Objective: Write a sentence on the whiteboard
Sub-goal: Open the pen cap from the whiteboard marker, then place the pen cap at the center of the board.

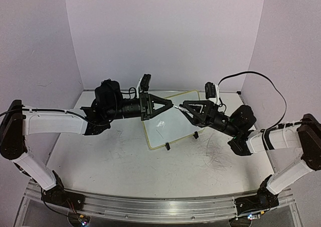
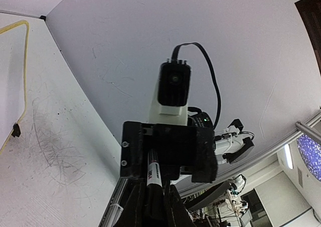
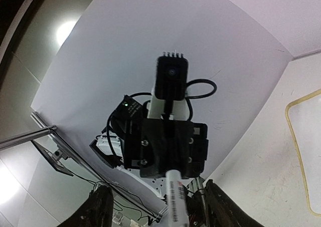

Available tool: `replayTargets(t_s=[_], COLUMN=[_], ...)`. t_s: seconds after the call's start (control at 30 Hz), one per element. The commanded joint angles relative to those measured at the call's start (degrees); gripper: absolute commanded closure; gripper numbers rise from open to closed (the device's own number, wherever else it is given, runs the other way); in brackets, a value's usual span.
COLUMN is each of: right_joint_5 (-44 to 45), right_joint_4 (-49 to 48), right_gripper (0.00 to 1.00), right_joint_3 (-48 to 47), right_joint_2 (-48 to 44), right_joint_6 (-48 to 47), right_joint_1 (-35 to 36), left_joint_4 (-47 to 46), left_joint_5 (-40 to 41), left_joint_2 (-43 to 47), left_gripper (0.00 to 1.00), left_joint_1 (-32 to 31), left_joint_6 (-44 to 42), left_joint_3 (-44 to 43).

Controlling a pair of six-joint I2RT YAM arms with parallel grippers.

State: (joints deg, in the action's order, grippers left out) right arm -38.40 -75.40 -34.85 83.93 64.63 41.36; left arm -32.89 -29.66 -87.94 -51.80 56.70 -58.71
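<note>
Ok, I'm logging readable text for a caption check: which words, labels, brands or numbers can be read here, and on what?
Nothing here reads clearly.
On the slim white-barrelled marker pen held in the left gripper: red and black label print, too blurred to read.
On the small white whiteboard with a pale yellow rim: no legible writing.
On the grey tabletop: faint scribbles, no words.
</note>
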Motion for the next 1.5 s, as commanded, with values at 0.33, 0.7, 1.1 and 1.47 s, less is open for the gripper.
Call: replayTargets(t_s=[0.33, 0.7, 1.1, 1.47], right_joint_5=[-1.55, -0.2, 1.91, -5.72], right_joint_4=[-10.63, -7.95, -8.98, 6.57], right_gripper=[0.63, 0.78, 1.0, 1.0], right_joint_3=[-2.61, -4.16, -1.26, 13.01], right_joint_2=[0.42, -0.14, -2.71, -19.96], right_joint_6=[-2.15, -4.14, -2.69, -12.07], right_joint_1=[1.28, 1.27, 0.0, -13.42], left_joint_4=[-3.13, -3.2, -3.25, 11.76], left_joint_5=[0.91, -1.0, -0.27, 3.83], left_joint_2=[1.55, -0.3, 1.56, 22.72], left_gripper=[1.0, 1.0, 1.0, 1.0], left_joint_1=[0.3, 0.13, 1.14, 19.28], left_joint_6=[1.28, 1.97, 1.7, -5.01], left_joint_3=[-0.45, -1.42, 0.87, 11.18])
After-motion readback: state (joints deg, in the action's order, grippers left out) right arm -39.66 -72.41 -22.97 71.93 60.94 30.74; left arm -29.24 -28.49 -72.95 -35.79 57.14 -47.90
